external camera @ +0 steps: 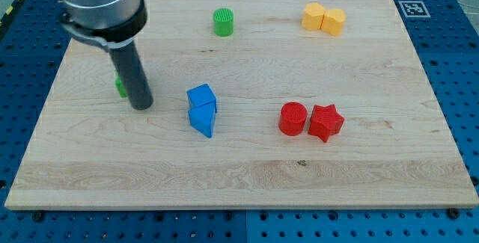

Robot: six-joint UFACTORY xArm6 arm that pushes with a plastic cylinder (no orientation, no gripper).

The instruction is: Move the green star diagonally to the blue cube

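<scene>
- The wooden board (247, 176) fills most of the view, lying on a blue perforated table (449, 63); its nearest strip, at the view's bottom, is bare wood.
- A red cylinder (293, 118) and a red star (325, 122) sit touching, right of centre.
- Two blue blocks stand together near the middle: a blue cube (201, 97) with a blue wedge-like block (202, 120) just below it, touching.
- My tip (141, 106) rests on the board left of the blue cube, apart from it. There are no jaws to report: the arm ends in a plain rod.
- The green star (119, 86) is mostly hidden behind the rod, at its left edge; its shape cannot be made out.
- Farther back stands a green cylinder (223, 22).
- At the view's top right, two yellow blocks (323, 19) touch each other.
</scene>
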